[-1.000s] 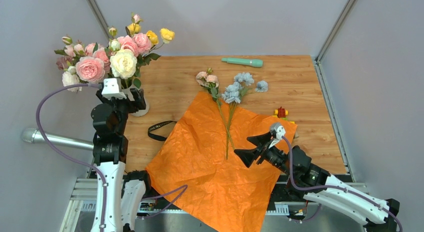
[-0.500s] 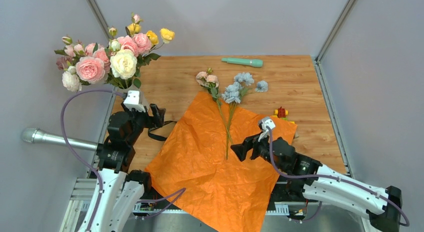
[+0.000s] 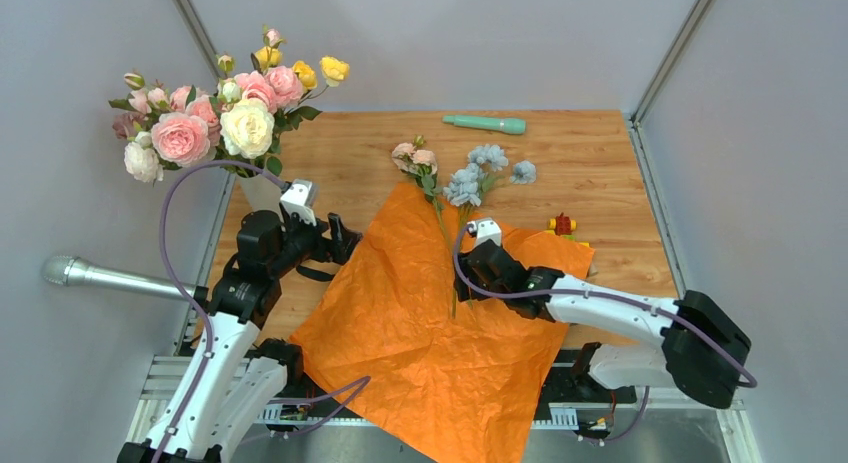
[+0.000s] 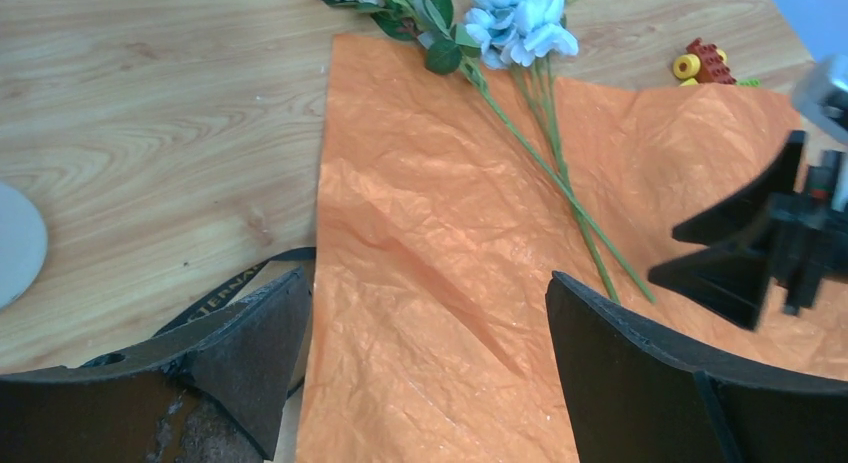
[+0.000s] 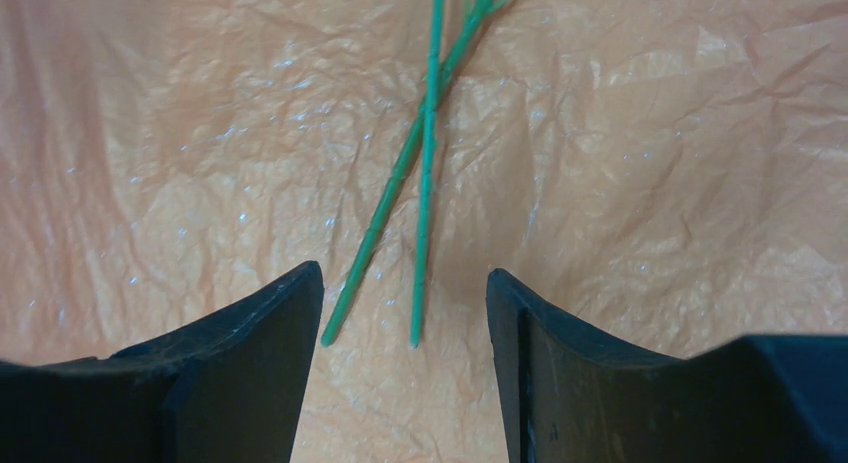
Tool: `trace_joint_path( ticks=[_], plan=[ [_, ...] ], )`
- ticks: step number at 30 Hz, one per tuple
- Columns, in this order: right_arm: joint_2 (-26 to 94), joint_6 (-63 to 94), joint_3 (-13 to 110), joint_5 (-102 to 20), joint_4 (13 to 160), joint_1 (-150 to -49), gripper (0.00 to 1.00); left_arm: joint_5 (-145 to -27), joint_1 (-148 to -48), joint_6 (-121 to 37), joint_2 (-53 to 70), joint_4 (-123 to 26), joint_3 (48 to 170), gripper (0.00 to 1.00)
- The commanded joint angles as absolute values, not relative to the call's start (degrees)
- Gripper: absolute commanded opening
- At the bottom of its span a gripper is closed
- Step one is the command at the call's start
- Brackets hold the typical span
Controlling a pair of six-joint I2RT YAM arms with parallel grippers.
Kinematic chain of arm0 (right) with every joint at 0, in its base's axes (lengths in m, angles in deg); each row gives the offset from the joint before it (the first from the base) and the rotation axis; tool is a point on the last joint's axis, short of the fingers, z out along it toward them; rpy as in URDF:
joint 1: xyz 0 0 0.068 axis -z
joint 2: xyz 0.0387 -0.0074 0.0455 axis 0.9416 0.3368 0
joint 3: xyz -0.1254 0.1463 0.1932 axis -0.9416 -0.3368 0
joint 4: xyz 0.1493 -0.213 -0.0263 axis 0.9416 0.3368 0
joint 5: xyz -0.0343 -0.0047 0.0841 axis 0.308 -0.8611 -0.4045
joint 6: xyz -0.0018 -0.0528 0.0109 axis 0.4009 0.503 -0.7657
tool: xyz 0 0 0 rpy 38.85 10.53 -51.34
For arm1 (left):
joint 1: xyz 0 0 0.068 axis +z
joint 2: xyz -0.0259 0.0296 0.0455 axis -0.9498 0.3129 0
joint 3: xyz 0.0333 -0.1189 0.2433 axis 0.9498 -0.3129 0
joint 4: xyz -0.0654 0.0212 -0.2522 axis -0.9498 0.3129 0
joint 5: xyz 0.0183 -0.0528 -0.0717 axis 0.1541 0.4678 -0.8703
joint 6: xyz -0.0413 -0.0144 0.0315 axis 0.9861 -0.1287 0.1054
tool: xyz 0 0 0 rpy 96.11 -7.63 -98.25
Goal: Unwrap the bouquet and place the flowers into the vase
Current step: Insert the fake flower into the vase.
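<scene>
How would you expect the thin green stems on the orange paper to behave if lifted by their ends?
Probably light but top-heavy: the stems are thin with blooms at the far ends, so they may droop. Lying crossed on the paper, one could slip free.

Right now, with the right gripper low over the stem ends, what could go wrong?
1. Two stems cross between the right gripper's open jaws; closing may catch only one.
2. The stems lie flat on the crinkled paper, so the fingers might pinch the sheet and drag it.
3. The vase is crowded with blooms; pushing more in could tip it.
</scene>
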State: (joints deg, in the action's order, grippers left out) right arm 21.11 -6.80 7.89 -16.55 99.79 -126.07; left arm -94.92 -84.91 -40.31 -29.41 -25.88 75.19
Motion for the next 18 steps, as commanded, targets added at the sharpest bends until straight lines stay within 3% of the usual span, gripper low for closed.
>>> trace_joint_path(
  ticks=[1, 8, 18],
  plan=[
    [27.75, -5.17, 13.67, -18.46, 97.85, -123.45, 0.59, -98.49, -85.04, -39.42, -29.53, -27.35, 75.24, 0.94],
    [38.49, -2.35, 19.95, -20.04, 97.42, -121.48, 0.47, -98.87, -85.04, -39.50, -29.02, -26.90, 75.44, 0.95],
    [45.06, -1.28, 23.29, -20.20, 97.13, -120.12, 0.28, -100.09, -84.95, -39.50, -28.44, -26.75, 75.58, 0.95]
  ],
)
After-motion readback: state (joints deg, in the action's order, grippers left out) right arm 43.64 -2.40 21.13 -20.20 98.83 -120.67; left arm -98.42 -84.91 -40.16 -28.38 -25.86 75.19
